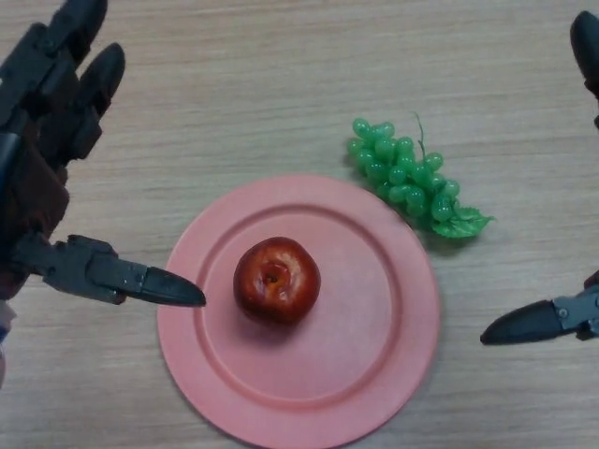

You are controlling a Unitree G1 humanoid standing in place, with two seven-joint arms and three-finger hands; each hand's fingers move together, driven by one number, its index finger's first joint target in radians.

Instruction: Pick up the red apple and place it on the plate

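Observation:
A red apple (277,280) sits upright on the pink plate (374,365), slightly left of the plate's middle. My left hand (42,178) is at the left edge of the view, open and empty, its thumb (140,279) pointing toward the apple and ending just over the plate's left rim, a short gap from the apple. My right hand (552,318) shows only at the right edge, open and empty, its thumb tip to the right of the plate and apart from it.
A bunch of green grapes (409,178) lies on the wooden table (243,94), touching the plate's upper right rim.

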